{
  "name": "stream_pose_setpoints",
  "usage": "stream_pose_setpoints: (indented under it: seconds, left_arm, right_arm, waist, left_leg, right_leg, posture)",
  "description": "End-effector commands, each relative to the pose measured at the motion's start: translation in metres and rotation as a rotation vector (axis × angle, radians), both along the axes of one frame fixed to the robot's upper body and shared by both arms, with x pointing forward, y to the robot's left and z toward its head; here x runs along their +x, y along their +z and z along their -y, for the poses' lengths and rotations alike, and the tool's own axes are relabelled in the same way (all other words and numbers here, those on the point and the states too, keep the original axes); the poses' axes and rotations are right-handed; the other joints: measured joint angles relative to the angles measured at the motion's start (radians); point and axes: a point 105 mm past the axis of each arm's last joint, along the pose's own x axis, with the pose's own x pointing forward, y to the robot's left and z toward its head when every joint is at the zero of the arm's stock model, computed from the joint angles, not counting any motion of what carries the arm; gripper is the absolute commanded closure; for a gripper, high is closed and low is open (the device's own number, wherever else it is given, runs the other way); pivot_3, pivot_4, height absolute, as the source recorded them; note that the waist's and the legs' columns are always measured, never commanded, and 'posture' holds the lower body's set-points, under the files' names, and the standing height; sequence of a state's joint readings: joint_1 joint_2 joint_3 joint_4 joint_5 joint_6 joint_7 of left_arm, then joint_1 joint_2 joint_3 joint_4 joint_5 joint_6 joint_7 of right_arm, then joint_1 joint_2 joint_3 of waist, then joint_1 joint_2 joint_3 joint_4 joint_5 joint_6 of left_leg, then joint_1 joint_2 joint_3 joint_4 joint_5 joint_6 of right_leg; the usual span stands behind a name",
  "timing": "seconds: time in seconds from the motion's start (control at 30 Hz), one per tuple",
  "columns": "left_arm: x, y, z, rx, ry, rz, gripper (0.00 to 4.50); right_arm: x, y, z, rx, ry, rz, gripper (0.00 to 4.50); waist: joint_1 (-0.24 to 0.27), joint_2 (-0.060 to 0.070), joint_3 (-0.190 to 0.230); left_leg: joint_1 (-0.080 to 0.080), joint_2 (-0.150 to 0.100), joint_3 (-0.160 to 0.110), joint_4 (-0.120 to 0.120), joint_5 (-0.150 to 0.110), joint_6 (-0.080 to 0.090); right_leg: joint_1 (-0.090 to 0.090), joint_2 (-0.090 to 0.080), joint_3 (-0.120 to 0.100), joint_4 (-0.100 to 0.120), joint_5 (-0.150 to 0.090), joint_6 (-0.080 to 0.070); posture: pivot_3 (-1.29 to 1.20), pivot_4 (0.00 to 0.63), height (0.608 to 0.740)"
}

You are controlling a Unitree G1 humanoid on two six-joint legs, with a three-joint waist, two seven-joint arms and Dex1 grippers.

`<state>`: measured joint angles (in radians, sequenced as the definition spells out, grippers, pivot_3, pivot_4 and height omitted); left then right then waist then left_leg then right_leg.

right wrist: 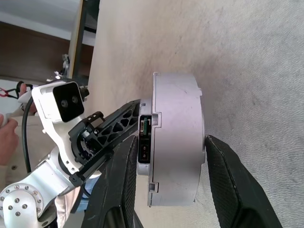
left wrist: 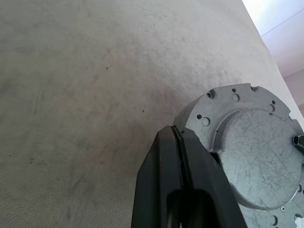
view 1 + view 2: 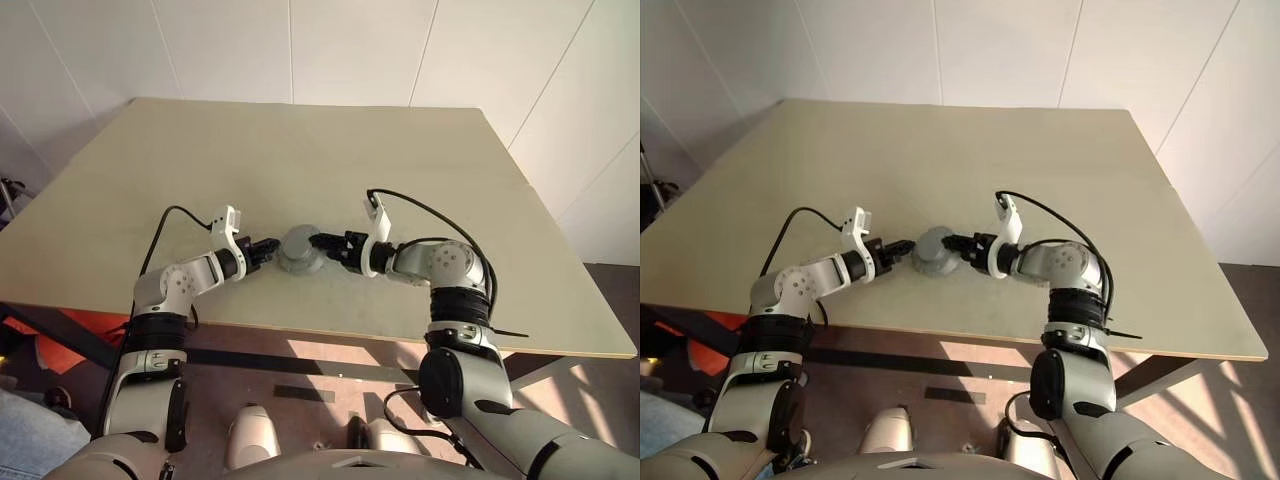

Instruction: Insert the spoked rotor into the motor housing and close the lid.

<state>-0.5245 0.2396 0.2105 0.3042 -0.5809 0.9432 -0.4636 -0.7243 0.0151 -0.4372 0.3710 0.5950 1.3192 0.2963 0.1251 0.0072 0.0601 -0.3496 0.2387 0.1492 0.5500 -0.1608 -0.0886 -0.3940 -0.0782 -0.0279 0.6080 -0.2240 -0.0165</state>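
The motor housing [image 3: 299, 250] is a closed grey drum near the table's front edge, between my two hands. My right gripper [image 3: 320, 242] is shut on it: in the right wrist view one finger [image 1: 121, 175] lies on its flanged face and the other finger [image 1: 228, 180] on the opposite flat face of the motor housing [image 1: 175, 128]. My left gripper [image 3: 268, 247] is shut with nothing in it, its tip [image 2: 173, 129] against the drum's rim beside a flat face with small holes [image 2: 256, 142]. The spoked rotor is hidden. I cannot make out the lid as a separate part.
The tan table [image 3: 300, 150] stretches bare behind and to both sides of the hands; its front edge [image 3: 330, 335] runs just below them. White wall panels stand behind. A person's hand [image 1: 7, 137] shows past the table's edge.
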Motion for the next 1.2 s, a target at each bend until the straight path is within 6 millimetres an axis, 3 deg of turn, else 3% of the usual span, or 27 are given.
stream_pose_setpoints:
  seconds: [0.03, 0.5, 0.9, 1.2]
  left_arm:
    - [0.0, 0.002, 0.005, 0.001, -0.024, 0.004, 4.5]
    - [0.001, 0.004, 0.003, -0.001, -0.02, 0.026, 4.5]
    - [0.005, 0.026, -0.007, -0.102, 0.027, 0.105, 4.5]
    - [0.006, 0.037, -0.009, -0.179, 0.05, 0.135, 4.5]
  right_arm:
    - [0.007, 0.025, -0.011, 0.06, 0.011, 0.074, 2.44]
    - [0.013, 0.022, -0.018, 0.082, -0.035, 0.032, 2.49]
    - [0.017, 0.026, -0.017, 0.096, -0.052, 0.029, 2.49]
    - [0.033, 0.028, -0.013, 0.129, -0.126, -0.004, 2.49]
  waist:
    - [0.0, 0.0, 0.0]
    - [0.0, 0.0, 0.0]
    - [-0.001, 0.0, 0.0]
    - [-0.002, 0.0, 0.0]
  left_leg:
    - [0.0, 0.0, 0.0, 0.0, 0.0, 0.0]
    - [-0.001, 0.0, 0.0, 0.0, 0.0, 0.0]
    - [-0.002, 0.001, 0.0, 0.0, 0.0, 0.0]
    - [-0.003, 0.001, 0.0, 0.0, 0.0, 0.0]
  right_leg:
    - [0.0, 0.0, 0.0, 0.0, 0.0, 0.0]
    - [-0.001, 0.0, 0.0, 0.0, 0.0, 0.0]
    - [-0.003, 0.001, 0.0, 0.0, 0.0, 0.0]
    - [-0.004, 0.001, 0.0, 0.001, 0.0, 0.0]
  posture:
    - [0.0, 0.0, 0.74]
    - [0.0, 0.0, 0.74]
    - [0.0, 0.0, 0.74]
    - [0.0, 0.0, 0.74]
